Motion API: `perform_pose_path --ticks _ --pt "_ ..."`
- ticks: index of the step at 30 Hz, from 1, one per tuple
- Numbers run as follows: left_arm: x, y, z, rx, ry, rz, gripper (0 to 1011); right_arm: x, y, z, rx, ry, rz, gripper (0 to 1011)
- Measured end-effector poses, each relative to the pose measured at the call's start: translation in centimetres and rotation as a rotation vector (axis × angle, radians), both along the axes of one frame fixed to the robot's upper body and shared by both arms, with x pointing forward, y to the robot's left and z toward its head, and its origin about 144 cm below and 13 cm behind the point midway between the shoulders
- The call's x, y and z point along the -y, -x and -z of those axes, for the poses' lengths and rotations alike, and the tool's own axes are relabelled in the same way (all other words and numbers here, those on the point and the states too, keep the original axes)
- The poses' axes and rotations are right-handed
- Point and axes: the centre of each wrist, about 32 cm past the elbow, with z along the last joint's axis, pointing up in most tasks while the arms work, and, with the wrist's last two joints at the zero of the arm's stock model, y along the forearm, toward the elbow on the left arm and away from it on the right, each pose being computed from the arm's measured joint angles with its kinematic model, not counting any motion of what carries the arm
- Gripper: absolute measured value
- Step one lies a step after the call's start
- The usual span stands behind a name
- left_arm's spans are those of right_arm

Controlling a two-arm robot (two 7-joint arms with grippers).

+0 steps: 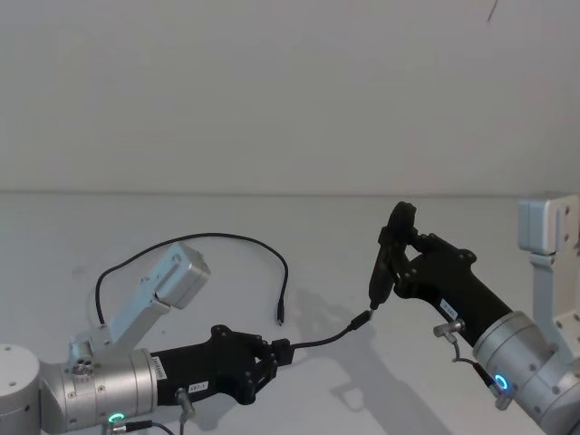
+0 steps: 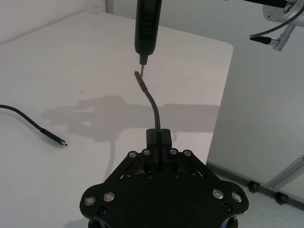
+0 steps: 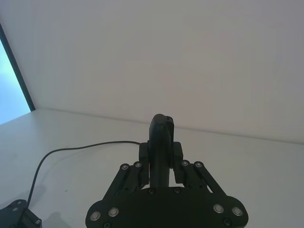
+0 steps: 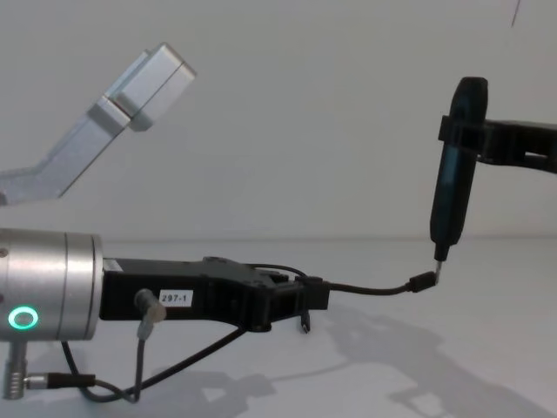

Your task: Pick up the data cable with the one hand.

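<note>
Gripping the data cable point(image 1: 227, 237), the left pincer point(image 1: 279, 352) hovers over a white table point(image 1: 299, 217).

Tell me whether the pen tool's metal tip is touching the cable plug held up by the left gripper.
Touching, or very nearly so. The left wrist view shows no visible gap between the pen tool's tip and the cable plug held by the left gripper.

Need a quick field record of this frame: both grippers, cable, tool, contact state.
left gripper: shut on data cable near one plug, held above table
data cable: rest loops back over the table; far plug free
held plug: stuck out toward right arm
right gripper: shut on pen-shaped tool, upright, tip down
tip to plug: very close, contact unclear
</note>
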Motion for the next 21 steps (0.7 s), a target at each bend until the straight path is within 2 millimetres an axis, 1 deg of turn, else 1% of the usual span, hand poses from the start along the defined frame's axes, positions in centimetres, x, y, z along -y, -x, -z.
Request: perform_pose_path --ticks 21 --pt "0.0 0.0 0.0 0.0 0.0 0.0 40 0.04 -0.68 0.35 0.034 0.028 0.004 279"
